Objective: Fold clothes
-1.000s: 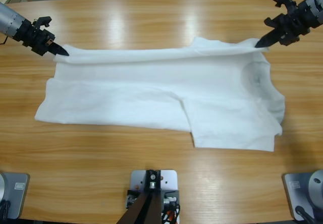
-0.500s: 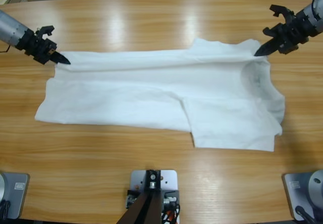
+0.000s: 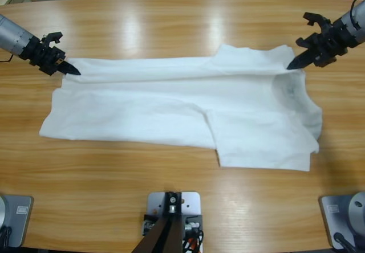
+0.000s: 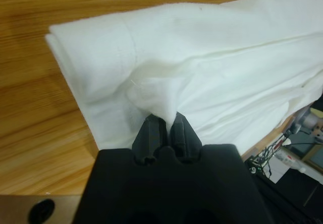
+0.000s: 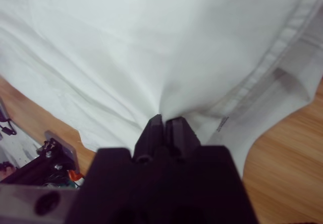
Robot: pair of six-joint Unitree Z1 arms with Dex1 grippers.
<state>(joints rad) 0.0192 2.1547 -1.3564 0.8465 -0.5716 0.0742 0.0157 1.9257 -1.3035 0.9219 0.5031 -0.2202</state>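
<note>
The white T-shirt (image 3: 188, 107) lies across the middle of the wooden counter (image 3: 182, 25), already doubled lengthwise, its hem end toward the left of the frame and its ribbed collar (image 3: 287, 88) and one sleeve toward the right and lower right. It looks light, limp and soft, so it will likely sag and drag wherever it is unsupported; the far long edge, taken at both ends at once, seems the sensible place to hold it. That is where both hands sit: the left hand (image 3: 69, 68), at the upper left of the cloth, is pinched closed on a small peak of fabric at the hem corner, as the left wrist view shows. The right hand (image 3: 293, 64), at the upper right, is likewise clamped on a tuck of fabric just beside the collar's ribbing.
</note>
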